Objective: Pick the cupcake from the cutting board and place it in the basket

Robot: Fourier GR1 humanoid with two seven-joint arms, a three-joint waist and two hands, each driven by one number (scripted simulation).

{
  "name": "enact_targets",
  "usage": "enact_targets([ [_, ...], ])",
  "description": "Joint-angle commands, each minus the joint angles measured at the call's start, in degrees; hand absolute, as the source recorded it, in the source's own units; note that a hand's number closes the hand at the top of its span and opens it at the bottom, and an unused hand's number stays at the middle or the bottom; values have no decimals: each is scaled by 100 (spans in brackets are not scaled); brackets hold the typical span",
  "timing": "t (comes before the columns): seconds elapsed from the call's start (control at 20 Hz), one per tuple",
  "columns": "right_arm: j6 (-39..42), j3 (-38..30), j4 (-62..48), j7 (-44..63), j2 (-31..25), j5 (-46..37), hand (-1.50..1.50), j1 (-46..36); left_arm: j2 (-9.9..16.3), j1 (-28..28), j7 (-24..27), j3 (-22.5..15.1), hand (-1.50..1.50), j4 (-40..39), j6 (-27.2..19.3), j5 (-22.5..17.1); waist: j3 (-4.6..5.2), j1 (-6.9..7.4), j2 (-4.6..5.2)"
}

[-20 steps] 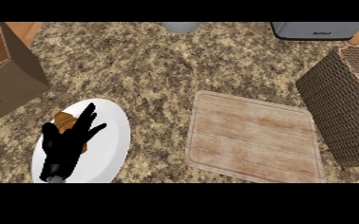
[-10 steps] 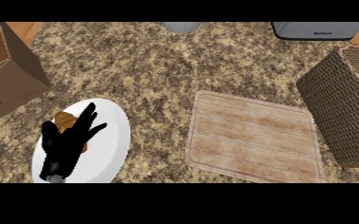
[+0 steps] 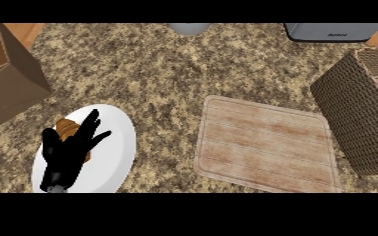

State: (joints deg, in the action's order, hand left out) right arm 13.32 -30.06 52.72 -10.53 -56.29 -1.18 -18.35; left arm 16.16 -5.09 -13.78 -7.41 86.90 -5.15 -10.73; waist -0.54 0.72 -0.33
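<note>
We've only got one view, from the head, staring steeply down at the counter [image 3: 184, 75], close enough that the board [image 3: 264, 145] fills the lower right.

I see my left hand [image 3: 68, 152] with fingers spread over a white plate [image 3: 114, 152], a brown item [image 3: 66, 128] under it, bare cutting board [image 3: 266, 145] on the speckled desk [image 3: 184, 70], wicker basket [image 3: 353, 110] at right edge.
</note>
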Motion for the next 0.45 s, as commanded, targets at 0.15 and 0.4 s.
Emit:
enact_targets([
  [0.15, 77, -532, -1123, -8, -448, 257, -150, -359, 10, -481, 60, -25, 0, -522, 12, 173, 47, 33, 65],
  [0.4, 719, -989, -2208, -742, -1116, 372, -150, 100, -154, -274, -1, -56, 0, -511, -169, 274, 35, -62, 68],
])
